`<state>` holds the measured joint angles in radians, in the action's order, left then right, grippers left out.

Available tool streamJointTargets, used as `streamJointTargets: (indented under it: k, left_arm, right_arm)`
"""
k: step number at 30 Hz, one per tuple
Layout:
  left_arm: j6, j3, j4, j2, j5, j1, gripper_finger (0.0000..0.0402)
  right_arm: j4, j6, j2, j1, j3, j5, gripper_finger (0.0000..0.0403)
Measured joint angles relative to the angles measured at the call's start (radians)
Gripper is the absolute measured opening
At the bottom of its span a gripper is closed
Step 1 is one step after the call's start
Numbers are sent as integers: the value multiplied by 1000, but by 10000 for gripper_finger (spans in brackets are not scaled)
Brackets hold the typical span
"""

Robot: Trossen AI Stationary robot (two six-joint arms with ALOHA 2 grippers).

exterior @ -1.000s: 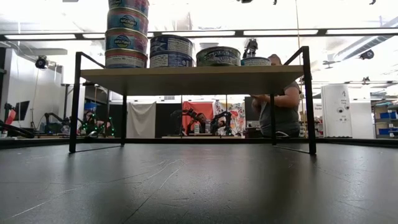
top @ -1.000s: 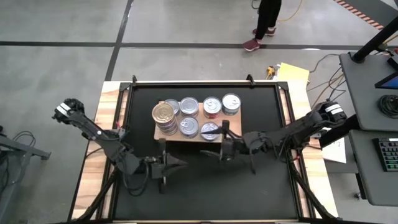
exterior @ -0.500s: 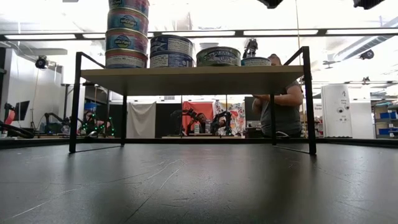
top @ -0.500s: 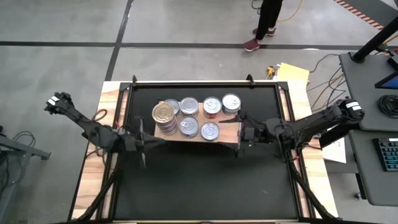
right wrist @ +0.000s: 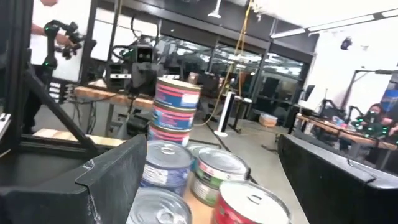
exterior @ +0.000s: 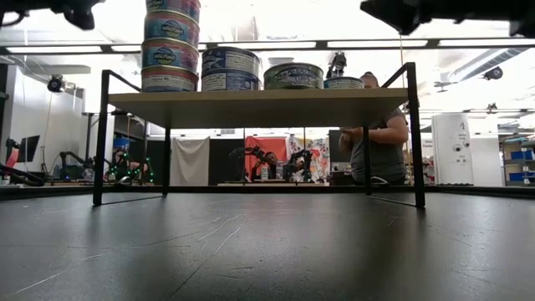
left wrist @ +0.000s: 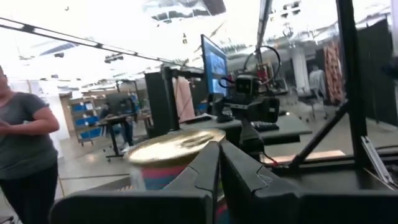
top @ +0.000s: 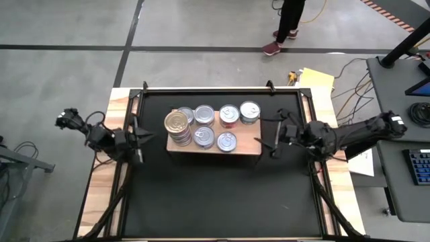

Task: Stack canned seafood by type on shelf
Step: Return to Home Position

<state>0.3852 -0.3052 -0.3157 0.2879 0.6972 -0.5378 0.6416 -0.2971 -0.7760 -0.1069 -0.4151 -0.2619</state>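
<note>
The left end effector (top: 138, 139), pinched narrow and empty beside the shelf's (top: 245, 149) left edge, should draw outward without brushing the canned seafood (top: 204, 126) stacked there at the bench's (top: 222, 195) far middle, and the right end effector (top: 270, 138), spread wide and empty off the right edge, likewise.

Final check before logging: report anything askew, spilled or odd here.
Nothing spilled or toppled; cans sit upright on the shelf. Only the gold-lidded stack stands out, far taller than the rest. Left gripper and right gripper hang clear.
</note>
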Motion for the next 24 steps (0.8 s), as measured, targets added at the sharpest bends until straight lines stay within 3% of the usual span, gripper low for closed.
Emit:
streamJointTargets:
  k: [10, 14, 24]
  left_arm:
    - [26, 137, 45, -290, 43, 6, 0]
    - [32, 141, 73, -288, 122, 8, 0]
    - [-14, 140, 181, -288, 117, 8, 0]
  right_arm:
    - [-6, 29, 280, 37, 168, -1, 354]
    - [-16, 36, 386, 38, 220, -35, 354]
    - [-258, 63, 649, 38, 246, -80, 354]
